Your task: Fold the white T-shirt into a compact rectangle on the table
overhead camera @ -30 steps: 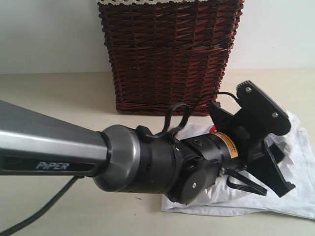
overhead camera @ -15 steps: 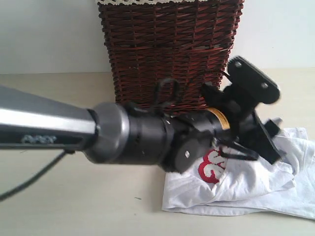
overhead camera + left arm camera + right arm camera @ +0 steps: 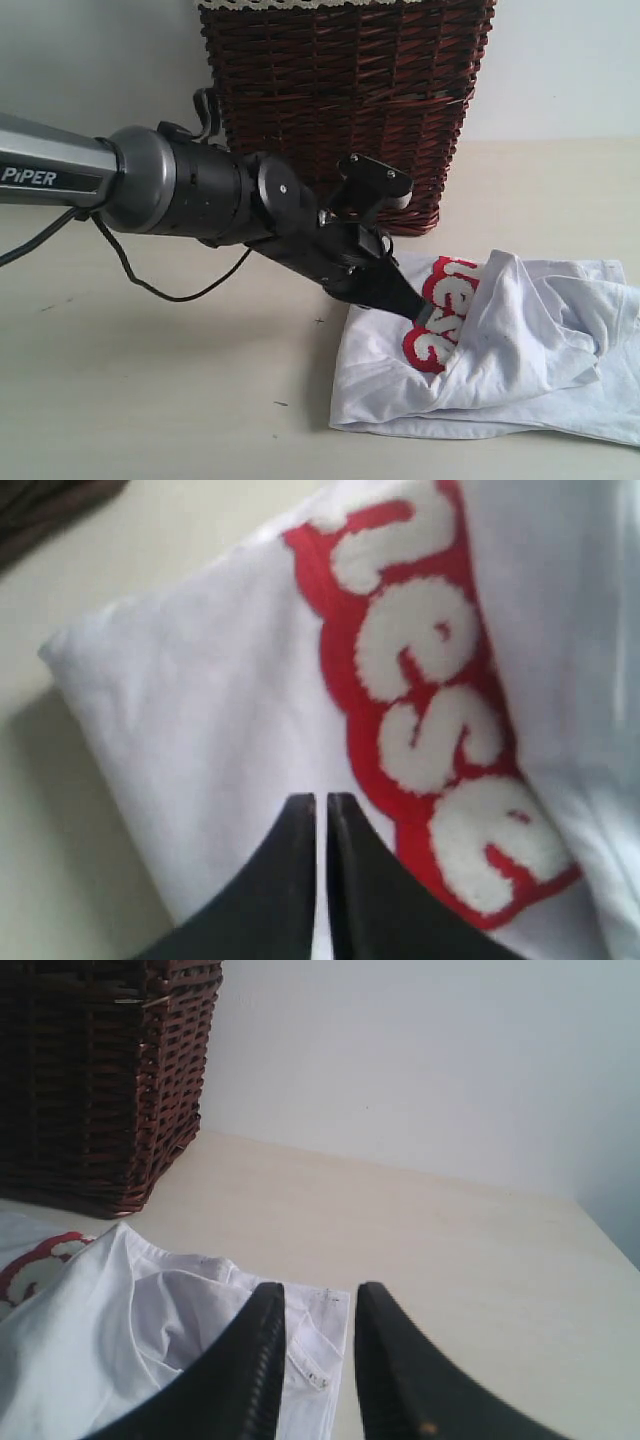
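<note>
You had one white T-shirt (image 3: 520, 370), one wicker basket (image 3: 340, 110) and two pincers to reckon with. The shirt lay crumpled on the counter (image 3: 150, 400) toward 4 o'clock in the exterior view. The basket stood at 12 o'clock, just behind the shirt.

Your left pincer (image 3: 412, 308) reached in from 9 o'clock. Its tip hovered over the shirt's left part, and the red-edged letters (image 3: 440, 320) sat just beside it at 3 o'clock. Its jaws were closed to a hairline. You could not tell whether any cloth was caught between them.

Your right pincer (image 3: 315, 1295) stood a little open with nothing in it, out of the exterior view.
</note>
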`<state>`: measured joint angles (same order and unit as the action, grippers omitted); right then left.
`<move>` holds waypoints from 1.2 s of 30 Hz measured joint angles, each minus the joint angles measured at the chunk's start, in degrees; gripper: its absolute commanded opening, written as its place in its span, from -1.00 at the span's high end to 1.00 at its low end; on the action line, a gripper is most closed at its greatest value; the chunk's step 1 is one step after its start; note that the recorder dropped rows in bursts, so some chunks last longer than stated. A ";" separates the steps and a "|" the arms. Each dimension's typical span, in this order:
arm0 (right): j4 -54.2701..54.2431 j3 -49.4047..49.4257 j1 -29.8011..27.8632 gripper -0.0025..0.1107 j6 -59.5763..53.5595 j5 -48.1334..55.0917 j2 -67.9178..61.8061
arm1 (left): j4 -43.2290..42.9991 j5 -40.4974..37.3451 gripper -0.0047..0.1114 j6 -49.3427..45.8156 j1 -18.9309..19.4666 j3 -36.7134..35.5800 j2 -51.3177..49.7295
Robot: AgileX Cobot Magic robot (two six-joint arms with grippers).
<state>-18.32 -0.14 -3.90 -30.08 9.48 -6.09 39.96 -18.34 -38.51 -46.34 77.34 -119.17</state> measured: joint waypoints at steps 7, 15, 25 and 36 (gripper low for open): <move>0.00 0.00 0.00 0.52 0.00 0.00 0.00 | 14.74 -11.45 0.92 -17.46 0.00 7.86 -5.33; 0.00 0.00 0.00 0.52 0.00 0.00 0.00 | 24.51 -9.77 0.10 -23.81 -0.42 15.62 -9.08; 0.00 0.00 0.00 0.52 0.00 0.00 0.00 | 31.44 -15.46 0.27 -26.98 -0.92 17.02 -10.04; 0.00 0.00 0.00 0.52 0.00 0.00 0.00 | 32.92 -12.56 0.56 -34.29 -2.89 17.02 -13.29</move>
<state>-18.32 -0.14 -3.90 -30.08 9.48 -6.09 72.88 -30.90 -72.79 -49.23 94.37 -132.46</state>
